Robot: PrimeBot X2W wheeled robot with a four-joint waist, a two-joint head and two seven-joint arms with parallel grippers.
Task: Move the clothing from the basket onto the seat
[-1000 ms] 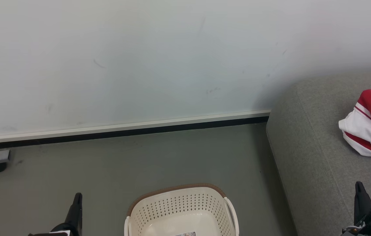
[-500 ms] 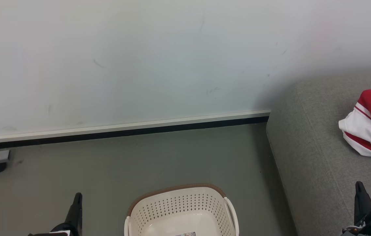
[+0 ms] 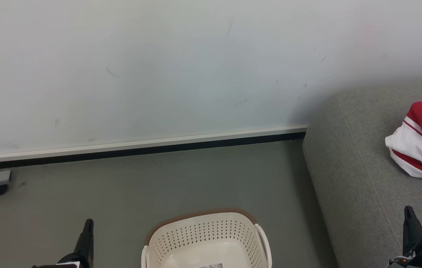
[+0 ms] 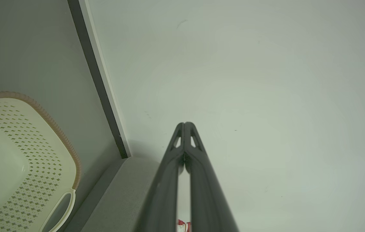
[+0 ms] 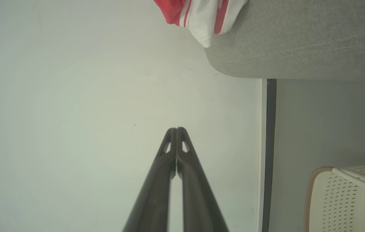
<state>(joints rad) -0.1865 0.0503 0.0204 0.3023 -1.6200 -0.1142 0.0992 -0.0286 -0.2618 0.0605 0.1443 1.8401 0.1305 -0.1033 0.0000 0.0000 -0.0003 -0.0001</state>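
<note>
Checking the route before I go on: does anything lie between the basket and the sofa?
Nothing visible: just grey floor separates the basket from the sofa, where the clothing already lies.

Long dark tapered fingers (image 4: 166, 187), matte surface, small triangular cutouts near the tips

1. The head view looks forward and down from above the basket (image 3: 203, 234), which is cut off at its bottom edge; the wall (image 3: 181, 67) rises beyond the basket, and the seat (image 3: 356, 178) lies right of it.
2. The left wrist view, rolled sideways, faces that wall, with the basket close at lower left.
3. The right wrist view, rolled oppositely, has the basket at lower right.
4. All three share basket, wall and seat.
</note>
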